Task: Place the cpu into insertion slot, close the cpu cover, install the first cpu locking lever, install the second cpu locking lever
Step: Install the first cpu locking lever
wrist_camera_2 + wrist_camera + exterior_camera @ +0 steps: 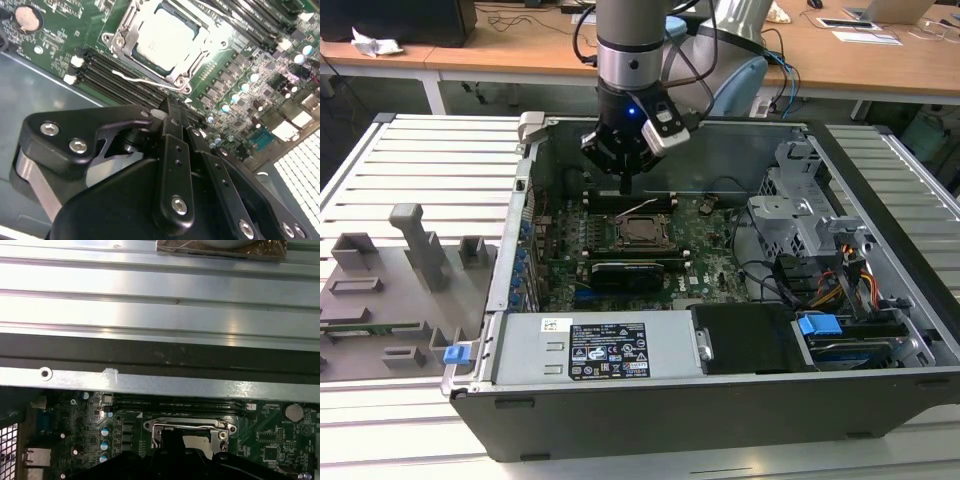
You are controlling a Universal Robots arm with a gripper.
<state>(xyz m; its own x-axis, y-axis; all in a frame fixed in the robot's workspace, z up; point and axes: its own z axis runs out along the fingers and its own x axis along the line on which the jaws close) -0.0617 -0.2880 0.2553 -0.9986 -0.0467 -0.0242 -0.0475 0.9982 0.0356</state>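
Observation:
The cpu [161,39], a pale silver square, lies in the insertion slot [642,232] on the green motherboard. The cpu cover [126,31], a silver frame, lies flat around the chip. One thin wire locking lever [145,81] runs along the socket's edge nearest the gripper; in the exterior view this lever [640,207] stands lifted off the board. My gripper [172,106] hangs just above that lever side of the socket, shut with nothing between its fingers. In the exterior view the gripper [625,186] is over the socket's far edge. In the first wrist view the socket [189,432] shows, partly behind the dark fingers.
The motherboard sits inside an open computer case [510,300]. Black memory slots [125,75] lie between the gripper and the socket. A black card [625,272] stands in front of the socket. A drive cage with cables [810,250] is at the exterior view's right, and a grey fixture tray [400,280] at its left.

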